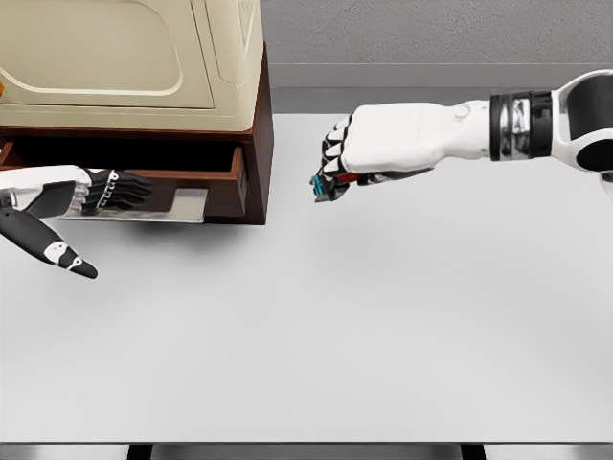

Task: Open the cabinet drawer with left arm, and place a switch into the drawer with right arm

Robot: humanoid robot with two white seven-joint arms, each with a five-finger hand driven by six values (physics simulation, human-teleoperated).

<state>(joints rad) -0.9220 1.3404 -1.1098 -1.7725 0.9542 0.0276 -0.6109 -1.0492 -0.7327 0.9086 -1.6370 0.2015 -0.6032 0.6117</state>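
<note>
A dark wooden cabinet (pixel 251 125) with a cream top stands at the back left; its drawer (pixel 206 163) is pulled out toward me, with a grey handle plate (pixel 187 205) at the front. My left hand (pixel 115 190) rests at the drawer front, its dark fingers curled by the handle plate. My right hand (pixel 337 171) hovers to the right of the cabinet, above the table, shut on a small switch (pixel 326 186) with blue and red parts that peeks out below the fingers. Most of the switch is hidden by the hand.
The white table (pixel 335 335) spreads across the foreground; its front edge runs along the bottom. A grey wall stands behind it. The cream appliance-like body (pixel 124 57) tops the cabinet at the upper left.
</note>
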